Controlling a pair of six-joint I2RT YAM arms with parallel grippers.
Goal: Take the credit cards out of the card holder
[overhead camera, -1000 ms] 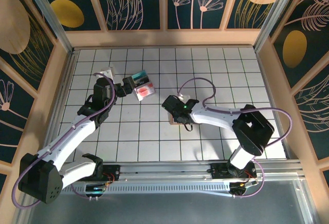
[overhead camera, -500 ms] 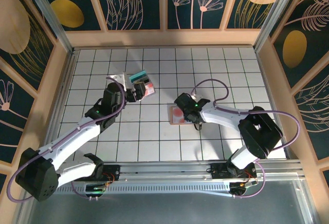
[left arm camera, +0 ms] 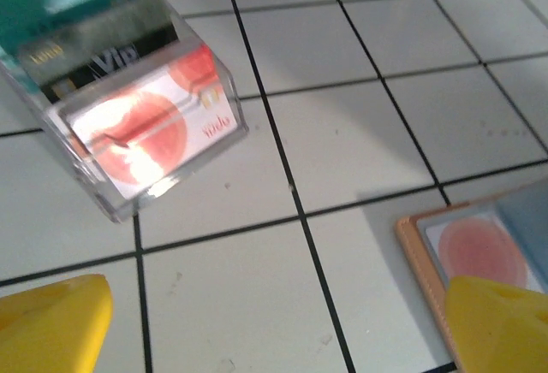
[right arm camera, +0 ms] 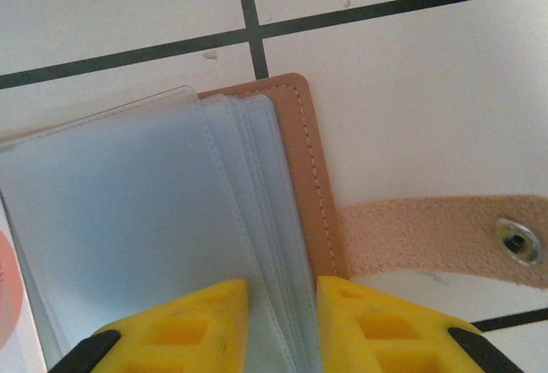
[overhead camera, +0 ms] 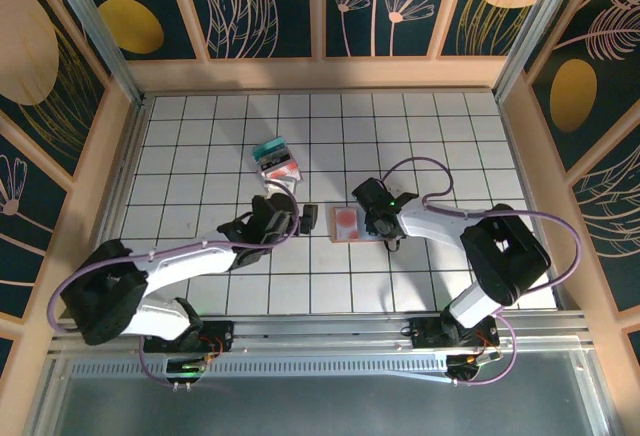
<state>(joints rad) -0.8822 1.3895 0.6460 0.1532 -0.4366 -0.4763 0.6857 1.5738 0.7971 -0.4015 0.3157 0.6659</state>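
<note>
Now, one card holder (overhead camera: 347, 224), right hand (right arm camera: 281, 313) part open over its sleeves (right arm camera: 128, 219), left hand (left arm camera: 274, 326) apart, one clear case (left arm camera: 116, 206), three cards (left arm camera: 141, 138).

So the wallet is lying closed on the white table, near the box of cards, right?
Not closed: the card holder lies open on the white table, clear sleeves fanned out and tab unsnapped, as the right wrist view shows. The box of cards is indeed near it.

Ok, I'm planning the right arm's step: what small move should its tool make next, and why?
Probably pinch the right tool onto the clear sleeves it straddles, to steady the card holder: the open left tool hovers beside the red-circle card lying in it, ready to pull.
</note>
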